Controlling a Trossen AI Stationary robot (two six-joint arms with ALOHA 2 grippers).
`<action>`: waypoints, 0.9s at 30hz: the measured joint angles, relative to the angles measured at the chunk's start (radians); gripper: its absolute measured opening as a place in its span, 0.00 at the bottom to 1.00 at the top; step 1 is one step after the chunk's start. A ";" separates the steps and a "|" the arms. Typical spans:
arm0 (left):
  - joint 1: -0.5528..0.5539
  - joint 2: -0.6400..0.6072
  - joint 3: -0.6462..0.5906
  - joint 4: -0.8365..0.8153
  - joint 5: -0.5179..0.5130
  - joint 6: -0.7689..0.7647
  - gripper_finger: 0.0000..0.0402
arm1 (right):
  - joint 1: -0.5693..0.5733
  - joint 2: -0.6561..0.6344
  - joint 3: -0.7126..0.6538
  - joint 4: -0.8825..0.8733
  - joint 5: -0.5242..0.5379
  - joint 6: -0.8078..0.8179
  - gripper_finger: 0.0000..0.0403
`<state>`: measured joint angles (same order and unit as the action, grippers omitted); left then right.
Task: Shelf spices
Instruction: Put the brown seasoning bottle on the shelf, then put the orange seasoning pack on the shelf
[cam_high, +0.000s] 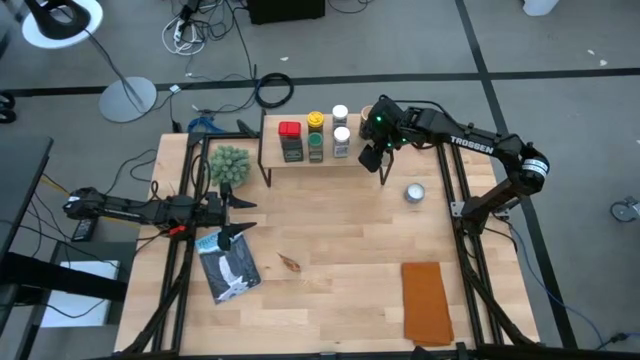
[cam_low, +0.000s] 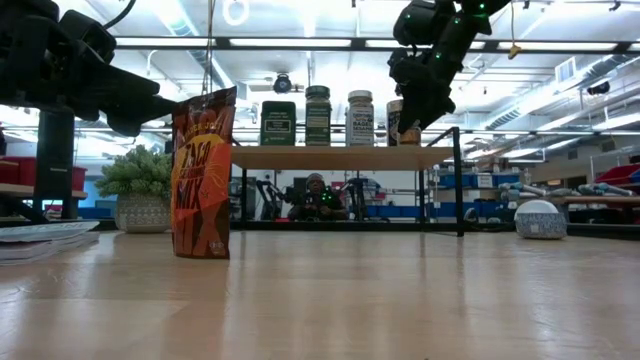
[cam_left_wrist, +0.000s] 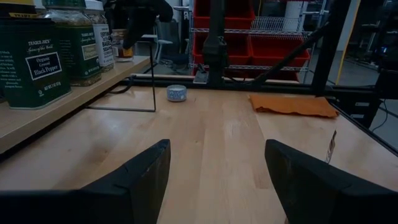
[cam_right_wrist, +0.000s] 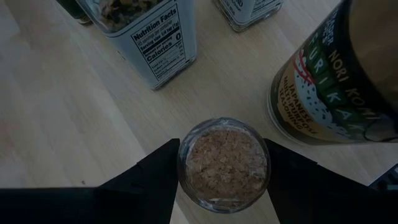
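Shelf (cam_high: 300, 163) parked along the upper middle of the high view, close to the table's (cam_high: 340, 300) far edge, already carrying a row of spices: dark red-topped tin (cam_high: 290, 142), green-bodied yellow-lidded jar (cam_high: 316, 135), two white-lidded jars (cam_high: 341, 130). Right gripper (cam_high: 372, 155) at the shelf's right end, upper centre-right of frame, clamped around a small clear jar of brown flakes (cam_right_wrist: 224, 163), fingers hugging both sides of the glass in the right wrist view. Tight spot there: a nori furikake jar (cam_right_wrist: 333, 93) just beside it and a nutrition-label jar (cam_right_wrist: 155, 37) just behind, not much slack between them. Little room past the shelf's right leg too, with the round silvery tin (cam_high: 414, 193) near, middle right. Left gripper (cam_high: 232, 215) over the left-middle of the table, fingers spread wide with nothing between them, hovering right above a grey-blue pouch (cam_high: 230, 265). Fuzzy green plant ball (cam_high: 228, 165) just beside the shelf's left end, crowding that side. Big open stretch of bare wood across the centre and lower middle, only an upright orange snack bag there. Orange cloth (cam_high: 427, 302) flat at lower right, well apart from everything. Low view: the upright orange snack bag (cam_low: 203, 172) left of centre, in front of the shelf.
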<state>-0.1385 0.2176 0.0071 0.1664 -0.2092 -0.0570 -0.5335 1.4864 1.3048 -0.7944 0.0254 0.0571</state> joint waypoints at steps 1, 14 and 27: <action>0.000 0.000 0.000 0.000 0.000 0.000 0.66 | 0.000 0.000 0.000 0.000 0.000 0.000 0.53; 0.000 0.000 0.000 0.000 0.000 0.000 0.66 | 0.001 0.000 0.000 0.000 0.000 0.000 0.53; 0.000 0.000 0.000 0.000 0.000 0.000 0.66 | 0.001 0.000 0.000 -0.002 0.019 0.017 0.77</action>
<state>-0.1386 0.2176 0.0071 0.1661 -0.2092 -0.0570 -0.5323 1.4860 1.3052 -0.7959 0.0448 0.0742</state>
